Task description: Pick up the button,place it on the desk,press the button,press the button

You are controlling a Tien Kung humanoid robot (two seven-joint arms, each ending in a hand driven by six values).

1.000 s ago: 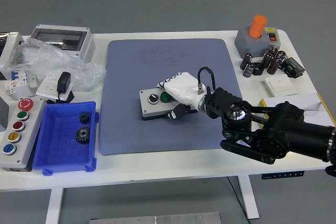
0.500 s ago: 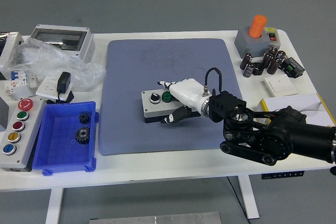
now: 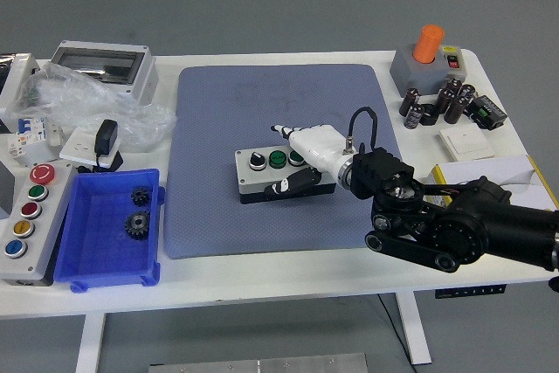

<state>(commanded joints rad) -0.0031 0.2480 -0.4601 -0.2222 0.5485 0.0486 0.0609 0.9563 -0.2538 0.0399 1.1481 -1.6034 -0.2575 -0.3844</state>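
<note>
A grey button box (image 3: 260,179) lies on the blue mat (image 3: 262,102) near its middle. Its top shows a black selector knob (image 3: 257,159) and two green buttons (image 3: 278,159). My right hand (image 3: 307,148), white on a black arm, straddles the box's right end. Its fingers (image 3: 281,129) stretch leftward along the far edge, and the thumb (image 3: 290,185) lies against the front face. The grip looks loose and the box rests flat on the mat. My left arm is out of view.
At the left are a blue bin (image 3: 87,242) holding two gears, a control box (image 3: 26,216) with coloured buttons, a charger (image 3: 105,141) and bagged parts (image 3: 87,98). At the right stand a grey box with an orange cap (image 3: 428,58), capacitors (image 3: 437,104) and a white plate (image 3: 465,142).
My right hand has slid to the right along the box, uncovering the right green button. The box shifted slightly right and now lies still.
</note>
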